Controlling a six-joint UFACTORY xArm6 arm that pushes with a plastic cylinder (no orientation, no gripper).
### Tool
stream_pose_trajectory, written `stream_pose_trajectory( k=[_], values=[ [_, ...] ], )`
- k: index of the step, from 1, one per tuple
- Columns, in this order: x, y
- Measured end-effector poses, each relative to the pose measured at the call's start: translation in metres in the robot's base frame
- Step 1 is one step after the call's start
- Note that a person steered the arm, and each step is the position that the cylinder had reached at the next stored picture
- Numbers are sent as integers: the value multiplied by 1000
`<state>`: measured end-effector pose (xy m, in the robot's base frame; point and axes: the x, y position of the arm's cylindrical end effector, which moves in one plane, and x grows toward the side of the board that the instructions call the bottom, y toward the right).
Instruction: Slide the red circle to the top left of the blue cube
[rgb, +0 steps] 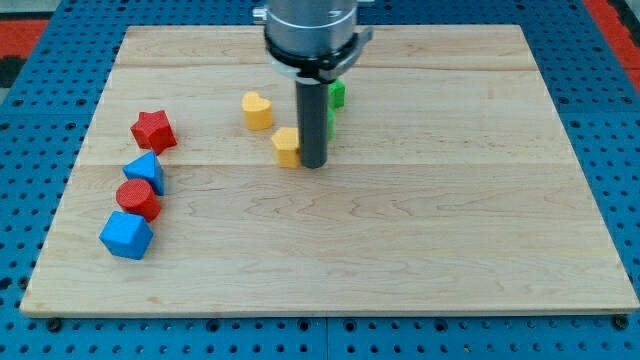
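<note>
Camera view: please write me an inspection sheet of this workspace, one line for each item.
Surface: pale wooden board, lying flat on a blue pegboard.
Job's things: red circle near the view's left edge, touching the blue cube just below it.
Clutter: blue triangle block above the circle; red star above that; yellow heart; a second yellow block; green blocks, mostly hidden behind the rod.
Pincer: none fitted; my tip stands beside the second yellow block, on its right, far from the red circle.
Cables: nothing seen.
Surroundings: blue pegboard; red patches at the top corners.
</note>
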<state>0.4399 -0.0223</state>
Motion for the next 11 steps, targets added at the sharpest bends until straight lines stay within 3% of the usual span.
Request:
stream_pose_trajectory(
  k=[1, 3, 4, 5, 7, 10, 11],
  values=[
    [-1, -31],
    [-1, -40],
    [34, -48],
    [56, -86],
    [52, -187],
    [45, -202],
    [42, -179]
  ],
)
